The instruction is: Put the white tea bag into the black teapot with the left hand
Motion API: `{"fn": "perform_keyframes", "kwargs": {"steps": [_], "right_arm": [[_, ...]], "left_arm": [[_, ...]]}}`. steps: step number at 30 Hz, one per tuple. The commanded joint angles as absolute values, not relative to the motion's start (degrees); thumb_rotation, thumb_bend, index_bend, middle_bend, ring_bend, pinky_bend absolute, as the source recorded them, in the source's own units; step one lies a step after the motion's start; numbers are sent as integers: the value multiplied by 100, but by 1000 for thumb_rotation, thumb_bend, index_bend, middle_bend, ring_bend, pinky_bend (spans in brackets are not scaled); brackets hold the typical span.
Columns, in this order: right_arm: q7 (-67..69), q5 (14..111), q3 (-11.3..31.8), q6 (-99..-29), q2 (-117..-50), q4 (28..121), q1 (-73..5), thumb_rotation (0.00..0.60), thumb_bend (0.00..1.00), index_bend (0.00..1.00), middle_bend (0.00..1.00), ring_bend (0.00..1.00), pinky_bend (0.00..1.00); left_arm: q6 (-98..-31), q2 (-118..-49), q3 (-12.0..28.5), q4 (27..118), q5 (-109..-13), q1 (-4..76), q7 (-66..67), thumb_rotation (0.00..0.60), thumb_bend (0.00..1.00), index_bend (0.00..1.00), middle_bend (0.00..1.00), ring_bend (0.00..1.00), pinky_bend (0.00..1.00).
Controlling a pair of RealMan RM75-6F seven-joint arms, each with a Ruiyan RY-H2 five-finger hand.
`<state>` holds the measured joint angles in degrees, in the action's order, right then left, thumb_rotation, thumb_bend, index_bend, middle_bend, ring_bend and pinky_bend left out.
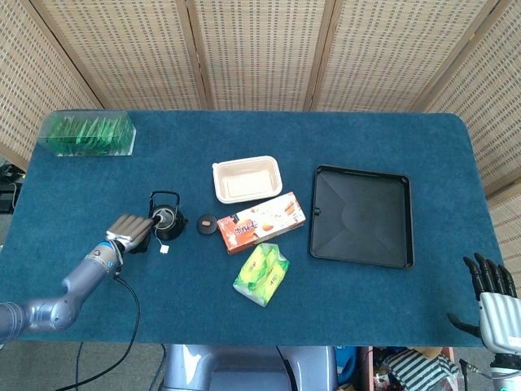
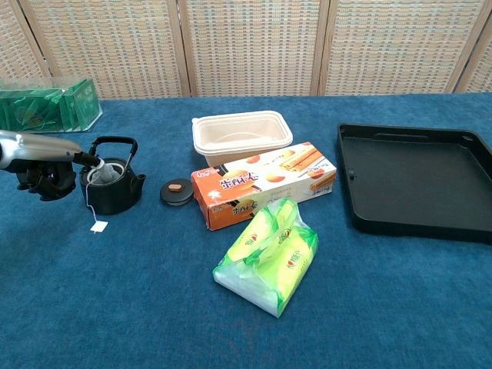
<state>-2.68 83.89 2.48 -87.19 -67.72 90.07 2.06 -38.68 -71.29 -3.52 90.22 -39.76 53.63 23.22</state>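
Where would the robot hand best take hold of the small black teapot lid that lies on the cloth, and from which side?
Grip the teapot lid by its small orange knob, coming straight down from above. The lid lies flat and low on the cloth with the knob upward, and the orange box stands close on one side, so a sideways approach looks cramped.

Silver-grey arms, black cable on the left (image 1: 124,314); black-fingered right hand (image 1: 491,289), pale silver casing.

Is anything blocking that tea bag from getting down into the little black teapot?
Nothing visible does. The teapot has its lid off, lying on the table beside it, and the tea bag already sits in the opening. Only its string and paper tag hang outside, by the left robot hand.
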Motion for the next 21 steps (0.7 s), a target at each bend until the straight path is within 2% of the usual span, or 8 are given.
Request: {"fn": "perform_keyframes", "kwargs": {"steps": [1,13,21], "right_arm": [[-267,8388,247,-8721,-6773,9005,209,600,16,97,111,0,90],[-233,8425,247,-8762,-6774,8980,219,600,16,96,112,0,90],[-288,8455,279,-8793,-6736,9023,197,600,17,97,111,0,90]], "left_arm": [[-3930,-7146,-307,9048,-4059,5344,2253,600,1000,151,788,748,726],[-4207,-6813,-244,9527,-4703,5064,1891,600,1000,151,786,748,726],[-5036,-6582,-100,9865,-5517,4484,1359,600,1000,151,774,747,726]]}}
